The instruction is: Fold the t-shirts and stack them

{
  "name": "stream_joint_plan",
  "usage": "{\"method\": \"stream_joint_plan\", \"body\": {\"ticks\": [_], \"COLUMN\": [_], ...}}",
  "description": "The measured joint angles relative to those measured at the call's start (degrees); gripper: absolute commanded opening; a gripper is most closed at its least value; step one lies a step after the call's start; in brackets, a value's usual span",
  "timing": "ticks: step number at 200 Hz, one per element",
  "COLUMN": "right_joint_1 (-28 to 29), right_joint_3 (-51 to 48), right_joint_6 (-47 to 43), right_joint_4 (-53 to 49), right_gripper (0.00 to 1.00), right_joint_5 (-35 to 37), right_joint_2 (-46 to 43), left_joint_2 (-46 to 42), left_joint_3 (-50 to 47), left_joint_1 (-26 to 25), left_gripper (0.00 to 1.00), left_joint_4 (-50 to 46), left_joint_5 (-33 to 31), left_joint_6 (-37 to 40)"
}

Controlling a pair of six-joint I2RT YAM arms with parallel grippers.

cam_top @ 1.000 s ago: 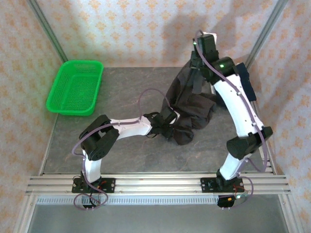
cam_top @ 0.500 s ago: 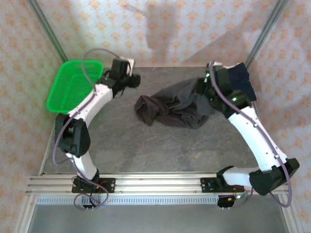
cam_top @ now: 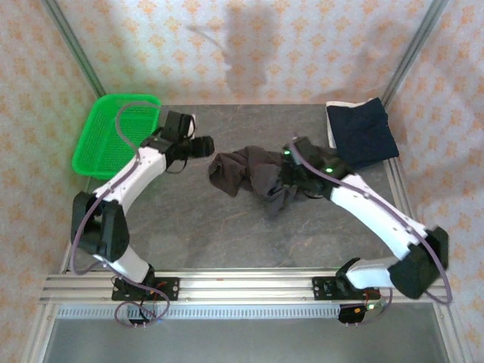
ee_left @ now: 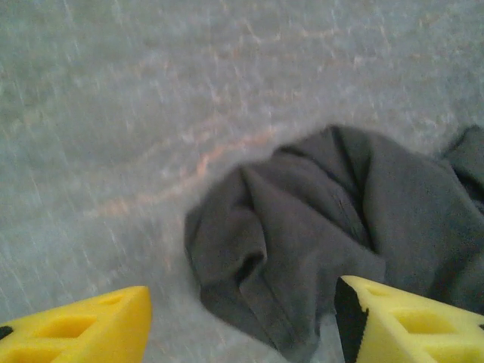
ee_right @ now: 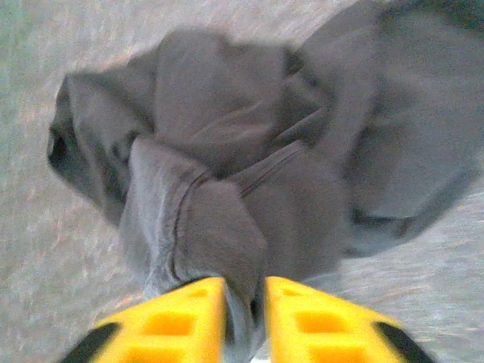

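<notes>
Grey counter (cam_top: 197, 227): my right end effector (ee_right: 243, 299), clamping the charcoal t-shirt (cam_top: 246, 172), has dragged it centreward, bunched; my left end effector (ee_left: 242, 295) hovers wide apart; folding unstarted.

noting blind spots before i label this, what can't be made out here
Top view: the right arm hides part of the dark shirt.
Top view: the navy shirt covers all but an edge of the white shirt.
Right wrist: blur and the bottom edge hide how much cloth the right pincer grips.
</notes>
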Motion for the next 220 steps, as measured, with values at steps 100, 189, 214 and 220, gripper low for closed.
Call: {"method": "stream_joint_plan", "body": {"ticks": [100, 189, 214, 220], "right_joint_1": [-21.4, -26.1, -26.1, -26.2], "right_joint_3": [-2.6, 1.1, 1.1, 1.1], "right_joint_6": [-3.0, -0.6, 0.9, 1.1], "right_joint_4": [5.0, 16.3, 17.0, 17.0], "right_gripper": [0.59, 0.27, 0.0, 0.0], "right_joint_5": [-0.1, -4.6, -5.4, -5.5], "right_joint_2": [11.3, 30.5, 30.6, 30.4], "left_joint_2": [7.7, 14.4, 13.5, 12.6], "left_joint_3": [-14.4, -15.3, -15.4, -15.6], "left_joint_1": [-19.6, -21.9, -21.4, -20.9], "left_gripper": [0.77, 0.28, 0.0, 0.0], "left_joint_4": [19.8, 30.8, 31.9, 31.8], "left_joint_5": [1.2, 2.1, 3.9, 4.5], "left_joint_6": [-23.1, -31.2, -31.4, -31.2]}}
